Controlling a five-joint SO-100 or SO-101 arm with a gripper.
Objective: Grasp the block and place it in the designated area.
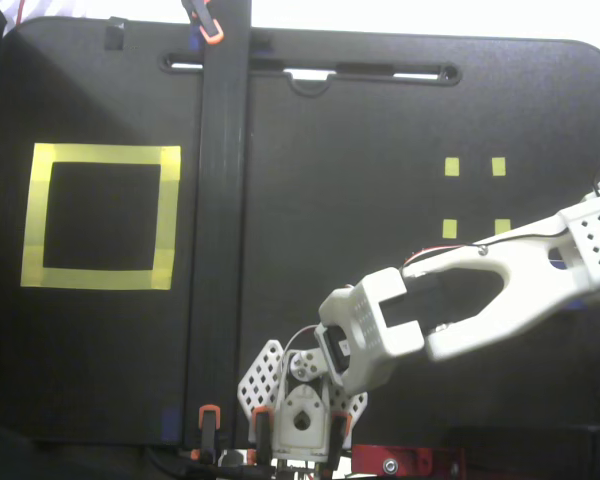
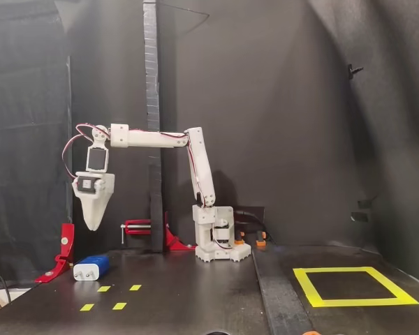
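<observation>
The block (image 2: 92, 267) is dark blue with a pale end and lies on the black table at the left of the side-on fixed view. My gripper (image 2: 92, 227) hangs straight above it, pointing down and well clear of it. Its fingers meet in a single point with nothing between them. The designated area (image 2: 353, 303) is a large yellow-tape square at the far right of this view. It lies at the left (image 1: 170, 215) in the top-down fixed view. There the white arm (image 1: 460, 300) reaches to the right edge, and gripper and block do not show clearly.
Small yellow tape squares (image 2: 103, 288) lie just in front of the block, also seen from above (image 1: 450, 166). A red clamp (image 2: 64, 251) stands left of the block. A black upright post (image 2: 151, 105) rises behind the arm's base (image 2: 216, 246).
</observation>
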